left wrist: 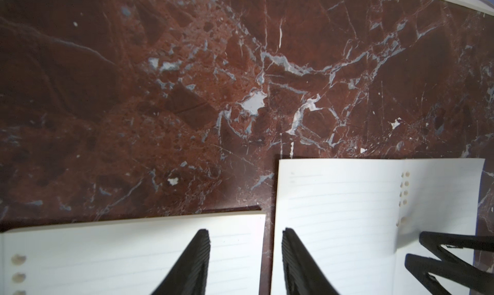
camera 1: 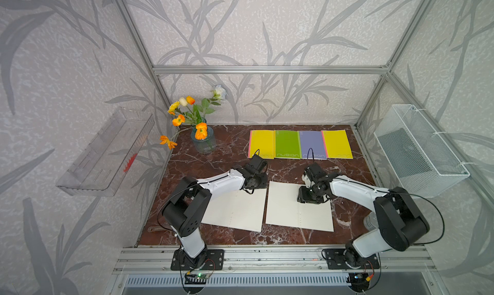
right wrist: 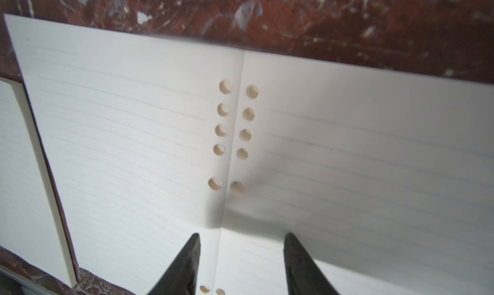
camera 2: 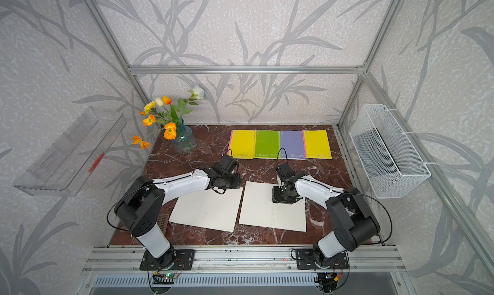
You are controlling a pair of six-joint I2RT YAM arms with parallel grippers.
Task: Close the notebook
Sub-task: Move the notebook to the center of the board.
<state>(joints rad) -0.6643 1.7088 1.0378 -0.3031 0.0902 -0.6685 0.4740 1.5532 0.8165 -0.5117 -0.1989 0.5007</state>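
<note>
On the marble table (camera 1: 227,157) two notebooks lie open and flat side by side near the front, well apart from the row of closed notebooks (camera 1: 299,144) at the back. The left notebook (camera 1: 240,210) sits under the left arm and the right notebook (camera 1: 286,210) under the right arm. Each fold runs front to back, so a page has to swing sideways across it.

The right gripper (right wrist: 242,235) hangs directly over the right notebook with its jaws spread and empty, straddling the fold (right wrist: 234,125). The page edge it would need lies off to one side, not below it. The left gripper (left wrist: 246,232) is also spread and empty. It hovers over the gap between the two notebooks at their far corners.
</note>
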